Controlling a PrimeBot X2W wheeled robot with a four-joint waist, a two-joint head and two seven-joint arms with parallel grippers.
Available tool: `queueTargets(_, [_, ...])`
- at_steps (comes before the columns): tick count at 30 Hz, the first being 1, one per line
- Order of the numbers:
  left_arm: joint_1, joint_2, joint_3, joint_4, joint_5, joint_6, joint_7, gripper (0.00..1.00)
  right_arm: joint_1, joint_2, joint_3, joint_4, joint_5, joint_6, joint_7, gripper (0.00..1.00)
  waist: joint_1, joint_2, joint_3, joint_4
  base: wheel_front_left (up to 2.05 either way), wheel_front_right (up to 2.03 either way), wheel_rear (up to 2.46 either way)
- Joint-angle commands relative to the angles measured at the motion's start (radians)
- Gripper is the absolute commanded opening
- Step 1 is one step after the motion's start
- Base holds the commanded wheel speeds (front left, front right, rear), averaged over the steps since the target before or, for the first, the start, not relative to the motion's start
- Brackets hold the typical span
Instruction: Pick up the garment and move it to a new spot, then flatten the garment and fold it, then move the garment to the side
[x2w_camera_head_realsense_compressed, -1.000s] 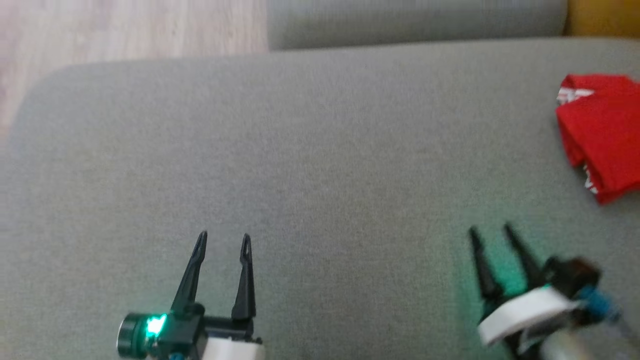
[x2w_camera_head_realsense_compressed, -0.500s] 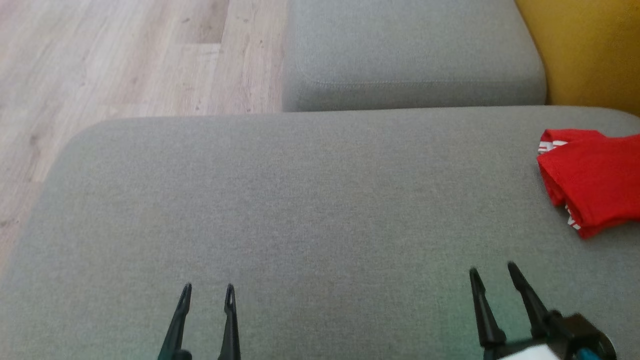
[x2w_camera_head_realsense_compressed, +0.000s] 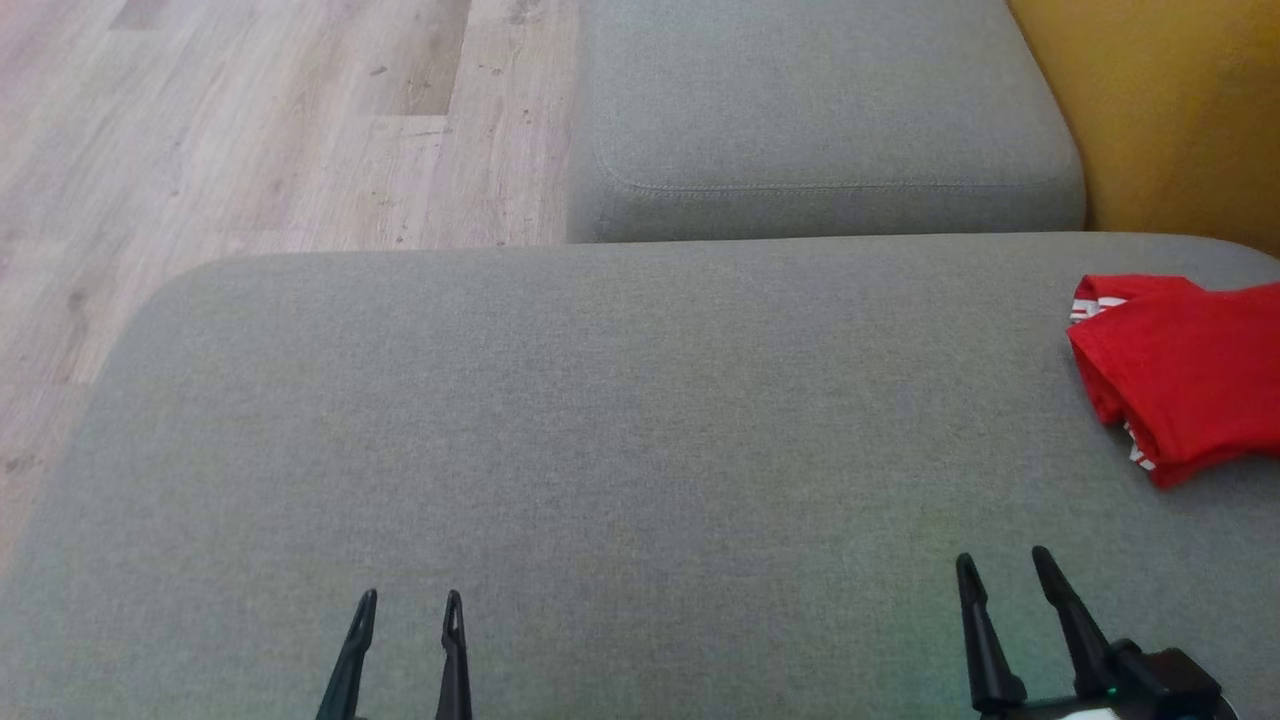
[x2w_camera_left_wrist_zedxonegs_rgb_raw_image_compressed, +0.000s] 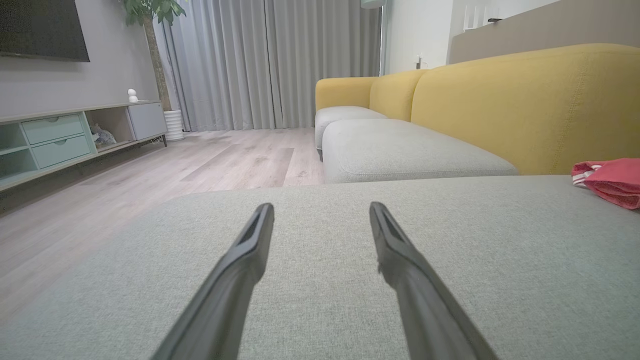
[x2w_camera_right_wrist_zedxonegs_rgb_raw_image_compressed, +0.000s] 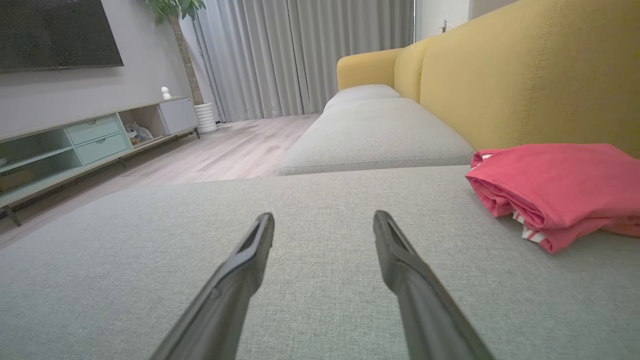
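Since a moment before, the robot's head had tipped up, so more wood floor (x2w_camera_head_realsense_compressed: 250, 130) and the far cushion (x2w_camera_head_realsense_compressed: 820, 100) showed. The left fingers (x2w_camera_head_realsense_compressed: 352, 650) and right fingers (x2w_camera_head_realsense_compressed: 980, 625) were both open and held nothing, low over the grey sofa seat (x2w_camera_head_realsense_compressed: 600, 430). The red garment (x2w_camera_head_realsense_compressed: 1180, 370) lay folded at the seat's right edge, well apart from them, so the last step looked done, and the next move only needed the arms kept clear.
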Motion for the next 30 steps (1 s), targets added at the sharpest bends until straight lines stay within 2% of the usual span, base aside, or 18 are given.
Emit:
queueTargets(1, [-0.031,-0.006,0.031,-0.029,0.010,-0.001,-0.005,1.00,-0.019,-0.007,0.020,-0.028,0.004,-0.001,-0.011,1.00,0.0000,0.0000,0.000,-0.001,0.00,0.00,0.00])
queueTargets(2, [-0.029,-0.006,0.032,-0.030,0.010,0.000,-0.005,1.00,-0.020,-0.007,0.022,-0.027,0.004,-0.001,-0.011,1.00,0.0000,0.0000,0.000,-0.004,0.00,0.00,0.00])
queueTargets(3, [0.001,0.000,0.000,0.000,0.000,0.001,0.000,0.00,0.000,0.000,0.001,0.002,0.001,0.000,0.000,0.00,0.0000,0.0000,0.000,-0.004,0.00,0.00,0.00])
queueTargets(7, [0.006,0.000,-0.003,0.027,-0.015,0.001,0.001,0.00,0.002,0.000,0.004,0.035,0.015,0.000,0.003,0.00,0.0001,0.0000,0.001,-0.006,0.00,0.00,0.00])
queueTargets(30, [-0.069,0.016,0.041,0.063,-0.323,-0.049,0.053,0.00,-0.065,-0.017,-0.011,0.047,0.306,0.000,0.055,0.00,0.0000,0.0000,0.021,-0.017,0.00,0.00,0.00])
